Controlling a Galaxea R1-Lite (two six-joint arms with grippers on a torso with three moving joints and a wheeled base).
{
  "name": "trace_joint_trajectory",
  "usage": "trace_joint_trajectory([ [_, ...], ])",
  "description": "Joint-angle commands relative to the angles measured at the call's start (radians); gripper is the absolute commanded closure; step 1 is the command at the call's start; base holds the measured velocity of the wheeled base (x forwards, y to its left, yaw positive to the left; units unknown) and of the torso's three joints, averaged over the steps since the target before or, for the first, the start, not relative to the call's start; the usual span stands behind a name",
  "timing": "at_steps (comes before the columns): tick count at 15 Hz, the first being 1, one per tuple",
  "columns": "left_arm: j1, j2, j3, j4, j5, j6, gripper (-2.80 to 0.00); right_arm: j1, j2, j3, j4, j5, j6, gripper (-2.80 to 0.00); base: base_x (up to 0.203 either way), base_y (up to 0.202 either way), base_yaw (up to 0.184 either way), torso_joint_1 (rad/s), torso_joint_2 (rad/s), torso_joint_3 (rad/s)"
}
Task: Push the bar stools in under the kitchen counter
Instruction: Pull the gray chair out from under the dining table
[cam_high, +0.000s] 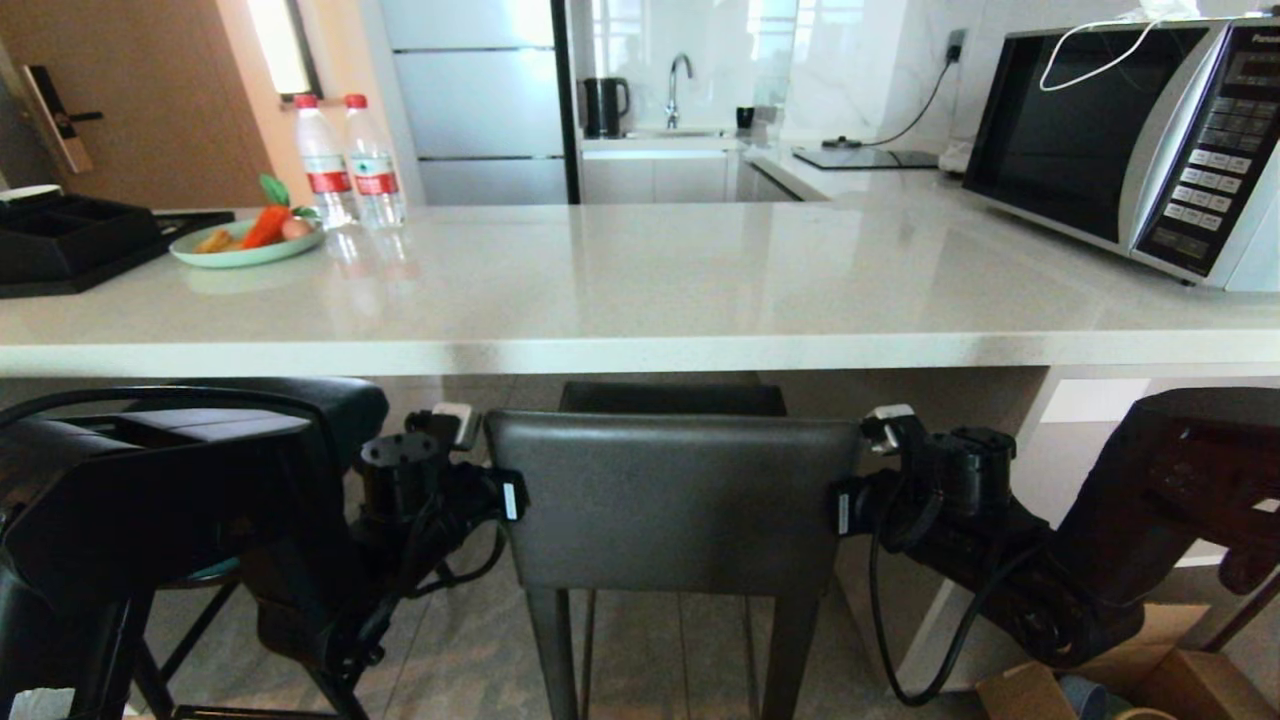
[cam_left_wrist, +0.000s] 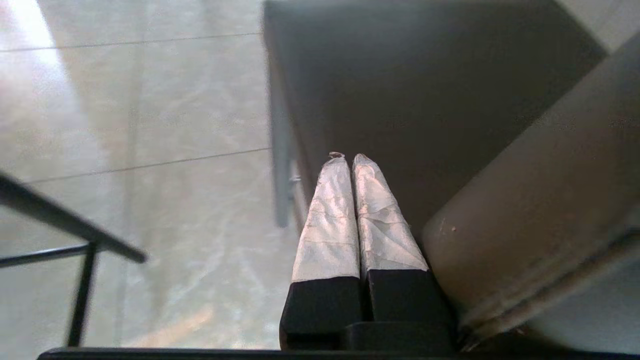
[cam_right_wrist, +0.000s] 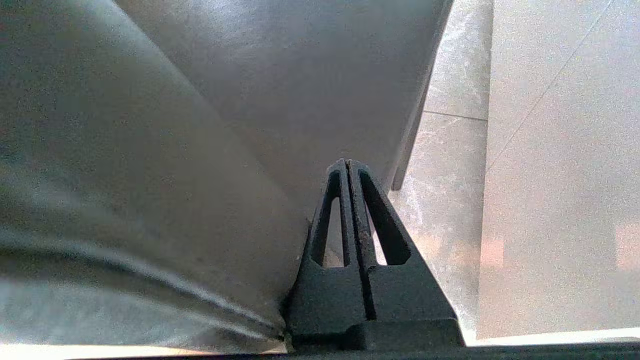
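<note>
The boxy dark-grey bar stool (cam_high: 675, 500) stands in front of me with its seat partly under the white kitchen counter (cam_high: 640, 300). My left gripper (cam_left_wrist: 345, 157) is shut and empty, its taped fingers lying along the left side of the stool's backrest (cam_left_wrist: 540, 200). At the backrest's right side (cam_right_wrist: 125, 175), my right gripper (cam_right_wrist: 347, 162) is also shut on nothing. In the head view both wrists flank the backrest, the left wrist (cam_high: 440, 490) and the right wrist (cam_high: 930, 490). The second bar stool (cam_high: 345, 405), with thin black legs (cam_high: 190, 640), is at the left, mostly hidden behind my left arm.
On the counter are a microwave (cam_high: 1130, 140) at the right, a plate of vegetables (cam_high: 245, 245), two water bottles (cam_high: 350, 160) and a black tray (cam_high: 70, 235) at the left. Cardboard boxes (cam_high: 1100, 680) lie on the tiled floor at the lower right.
</note>
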Motion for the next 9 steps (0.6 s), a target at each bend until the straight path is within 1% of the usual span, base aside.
trace_joint_trajectory([
  [1,-0.010,-0.014,0.027,-0.013,-0.005,0.012,0.00,0.012,-0.007,0.000,-0.005,0.012,0.001,0.00,0.000,0.000,0.000,0.000,0.00,0.000],
  [6,-0.040,-0.036,0.048,-0.018,-0.008,0.012,0.00,0.012,-0.008,0.006,-0.003,0.009,0.001,0.00,0.000,0.000,0.000,0.000,0.00,0.000],
  [9,-0.065,-0.038,0.087,-0.072,-0.007,0.011,0.00,0.016,-0.010,0.009,-0.005,-0.017,0.001,0.00,0.000,0.000,0.000,0.000,0.00,0.000],
])
